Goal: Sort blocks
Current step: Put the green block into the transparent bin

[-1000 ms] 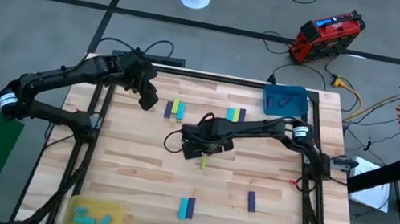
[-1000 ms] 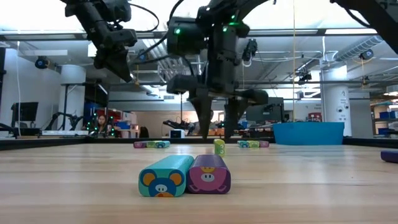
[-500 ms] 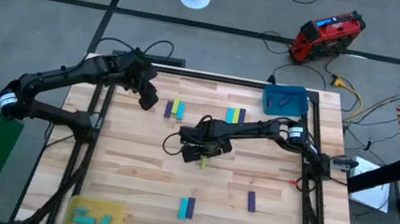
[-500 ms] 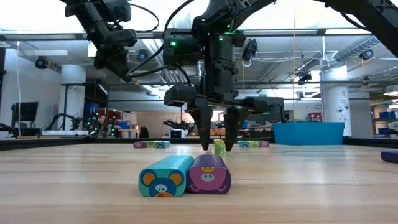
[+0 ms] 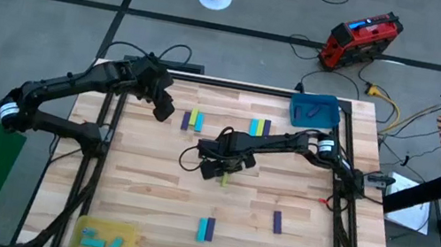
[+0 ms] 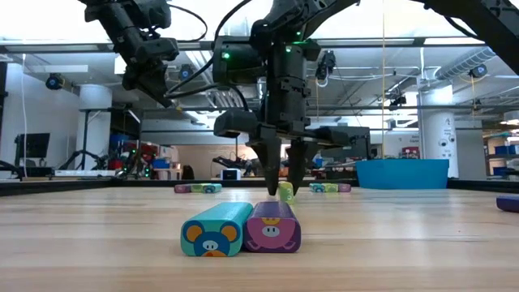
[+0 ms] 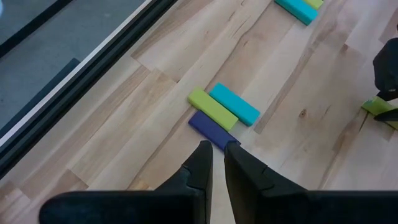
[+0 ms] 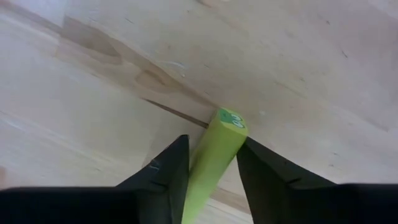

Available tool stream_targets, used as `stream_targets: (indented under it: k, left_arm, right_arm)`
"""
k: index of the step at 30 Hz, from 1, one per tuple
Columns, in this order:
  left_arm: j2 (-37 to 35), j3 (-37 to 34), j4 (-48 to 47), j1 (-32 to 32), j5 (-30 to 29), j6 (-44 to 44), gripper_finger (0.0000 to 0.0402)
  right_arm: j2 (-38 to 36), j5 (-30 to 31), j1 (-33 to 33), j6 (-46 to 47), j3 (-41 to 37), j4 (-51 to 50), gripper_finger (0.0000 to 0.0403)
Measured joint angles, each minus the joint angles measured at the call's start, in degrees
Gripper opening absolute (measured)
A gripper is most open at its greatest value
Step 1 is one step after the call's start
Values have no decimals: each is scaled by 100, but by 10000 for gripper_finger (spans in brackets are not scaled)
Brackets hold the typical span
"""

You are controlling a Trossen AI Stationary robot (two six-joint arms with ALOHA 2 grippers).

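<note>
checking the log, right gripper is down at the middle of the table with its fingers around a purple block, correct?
Not quite: the block between the right gripper fingers is yellow-green, not purple, as the right wrist view shows. The rest stands: the gripper is down at the middle of the table, fingers either side of the block.

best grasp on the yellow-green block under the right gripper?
Take the yellow-green block across its two long sides, near mid-length, coming straight down from above. It lies on edge on the table, alone, so both long faces are free. The right gripper already straddles it that way, one finger on each side. The left gripper waits above the table's far left.
</note>
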Motion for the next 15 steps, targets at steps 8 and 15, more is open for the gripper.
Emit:
stream_targets:
  k: [8, 15]
  left_arm:
    - [0, 0, 0, 0, 0, 1, 21]
    - [0, 0, 0, 0, 0, 2, 21]
  right_arm:
    - [0, 1, 0, -243, 0, -3, 79]
    - [-281, 4, -2, -875, -11, -291, 49]
